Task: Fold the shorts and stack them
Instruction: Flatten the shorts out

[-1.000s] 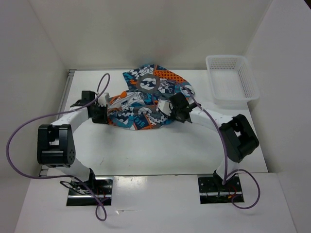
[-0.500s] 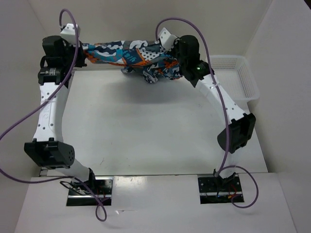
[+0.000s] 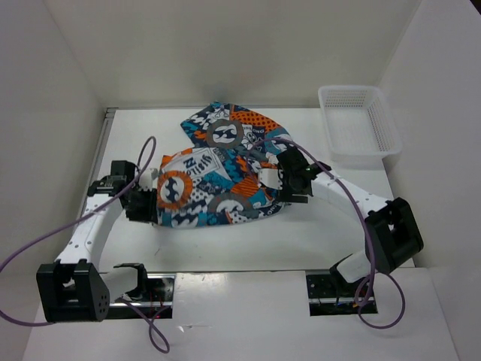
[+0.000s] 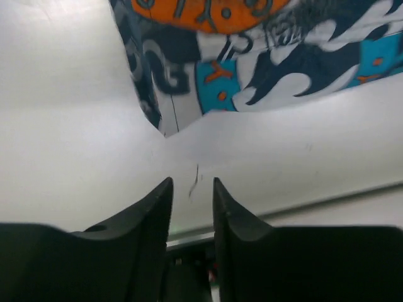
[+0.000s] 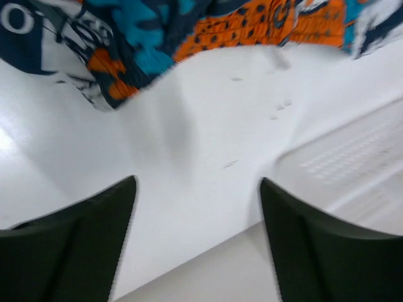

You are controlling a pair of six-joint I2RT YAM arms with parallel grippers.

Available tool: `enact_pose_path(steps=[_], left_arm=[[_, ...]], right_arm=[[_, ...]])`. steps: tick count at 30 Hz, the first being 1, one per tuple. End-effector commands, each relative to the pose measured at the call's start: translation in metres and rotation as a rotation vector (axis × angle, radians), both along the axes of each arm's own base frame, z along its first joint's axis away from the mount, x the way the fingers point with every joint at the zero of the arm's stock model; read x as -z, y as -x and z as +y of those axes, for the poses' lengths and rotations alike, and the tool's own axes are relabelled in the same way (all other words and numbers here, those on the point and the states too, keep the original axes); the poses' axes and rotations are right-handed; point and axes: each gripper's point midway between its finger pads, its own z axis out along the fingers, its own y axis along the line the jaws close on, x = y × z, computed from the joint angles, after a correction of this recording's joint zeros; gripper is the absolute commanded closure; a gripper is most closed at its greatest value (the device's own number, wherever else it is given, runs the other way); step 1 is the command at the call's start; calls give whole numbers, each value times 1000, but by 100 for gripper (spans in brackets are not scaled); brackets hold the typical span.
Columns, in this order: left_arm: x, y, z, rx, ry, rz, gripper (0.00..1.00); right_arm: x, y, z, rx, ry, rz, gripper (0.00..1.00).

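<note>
- Your overhead view is bright, evenly lit and sharp; only a soft shadow lies below the shorts on the table.
- In your left wrist view the print at the top is soft, the left gripper is a dark silhouette, and glare sits upper left.
- Your right wrist view is smeared throughout; the basket at lower right barely resolves.

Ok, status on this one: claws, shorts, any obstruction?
Left claw slightly open, empty. Right claw wide open, empty. Shorts spread on the table between them, not held. White basket far right, apart from shorts.
</note>
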Motion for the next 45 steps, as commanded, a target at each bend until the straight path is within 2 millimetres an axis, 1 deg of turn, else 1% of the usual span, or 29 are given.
enact_pose_path(steps=[1, 2, 4, 6, 7, 8, 9, 11, 12, 13, 15, 18, 21, 24, 25, 26, 27, 28, 29, 32, 35, 36, 38, 39, 40, 42, 43, 44, 45], left_arm=[[-1, 29, -6, 16, 20, 43, 55], [-4, 26, -6, 16, 19, 34, 51], [-9, 10, -7, 21, 26, -11, 41], [-14, -12, -5, 12, 32, -60, 39], [-8, -18, -1, -2, 33, -51, 36], [-9, -26, 0, -2, 31, -64, 36], [-5, -29, 1, -9, 45, -52, 36], [12, -28, -5, 0, 86, 41, 36], [15, -30, -9, 11, 96, 60, 38], [28, -25, -12, 20, 102, 128, 38], [42, -19, -15, 29, 107, 201, 39], [45, -11, -22, 35, 144, 251, 39], [45, -11, -25, 46, 152, 251, 38], [57, -1, -26, 51, 145, 312, 38], [60, 4, -27, 50, 145, 324, 42], [62, 4, -27, 49, 146, 335, 45], [64, 8, -27, 48, 147, 346, 50], [64, 8, -27, 48, 147, 346, 56], [66, 9, -27, 48, 148, 355, 66], [68, 7, -25, 46, 137, 356, 79], [62, 6, -26, 47, 147, 360, 90], [61, 11, -27, 46, 148, 379, 92], [53, 12, -27, 46, 148, 385, 100], [45, 8, -26, 47, 147, 369, 100], [37, 7, -26, 47, 146, 358, 100], [19, 18, -25, 36, 151, 393, 100], [3, 14, -25, 30, 162, 361, 100], [-9, 33, -29, 27, 185, 430, 100], [-18, 40, -29, 27, 186, 440, 100]], right_arm=[[-35, 4, 9, 41, -132, -67, 12], [-49, -1, 17, 45, -181, -93, 12], [-62, -5, 27, 82, -266, -106, 12], [-79, -10, 36, 95, -369, -102, 12], [-83, -10, 38, 136, -426, -88, 12], [-77, -10, 31, 175, -451, -53, 14], [-75, -7, 37, 176, -508, -18, 15], [-54, 7, 32, 233, -538, 69, 18], [-44, 12, 29, 241, -536, 97, 20], [-28, 24, 25, 253, -515, 133, 21], [-3, 40, 15, 266, -472, 175, 25], [19, 50, 4, 260, -409, 193, 25], [30, 56, 3, 249, -398, 221, 25], [37, 47, 8, 234, -405, 217, 24], [34, 40, 9, 233, -409, 187, 24], [41, 38, 9, 229, -398, 198, 22], [40, 33, 9, 232, -393, 184, 22], [43, 31, 9, 225, -388, 185, 22], [44, 25, 12, 221, -380, 173, 22], [51, 28, 28, 166, -362, 182, 22], [52, 25, 31, 159, -358, 173, 22], [53, 23, 36, 148, -362, 166, 22], [58, 21, 34, 154, -354, 158, 22], [56, 18, 36, 151, -361, 147, 25], [59, 20, 33, 157, -350, 150, 34], [57, 15, 36, 164, -369, 130, 44], [57, 16, 36, 175, -375, 132, 56], [56, 15, 40, 164, -379, 126, 62], [59, 18, 38, 166, -375, 133, 67]])
